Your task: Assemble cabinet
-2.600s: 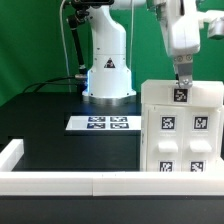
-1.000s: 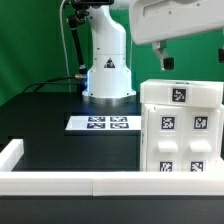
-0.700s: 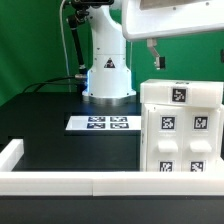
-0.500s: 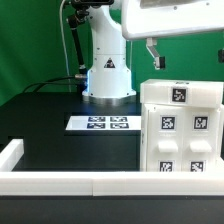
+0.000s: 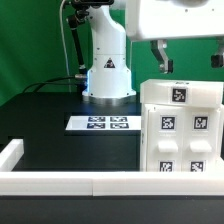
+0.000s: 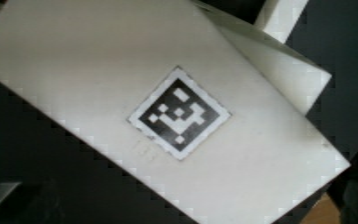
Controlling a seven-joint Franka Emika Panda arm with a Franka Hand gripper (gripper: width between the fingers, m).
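The cabinet [image 5: 182,130] is a large white box with several square black-and-white tags, standing at the exterior view's right. My gripper [image 5: 187,60] hangs just above its top face, apart from it. One finger [image 5: 158,55] is over the cabinet's left top edge and the other is near the right edge. The gripper is open and empty. The wrist view looks straight down on the cabinet's white top [image 6: 105,70], with one tag [image 6: 181,112] in the middle, turned diagonally. The fingertips do not show clearly there.
The marker board [image 5: 103,123] lies flat on the black table, left of the cabinet. A low white border rail [image 5: 60,182] runs along the front, with a short piece [image 5: 10,152] at the left. The arm's white base [image 5: 107,65] stands behind.
The gripper was down at the cabinet's top tag, then rose clear of it and turned. Its fingers now stand wide apart above the cabinet. The cabinet has not moved.
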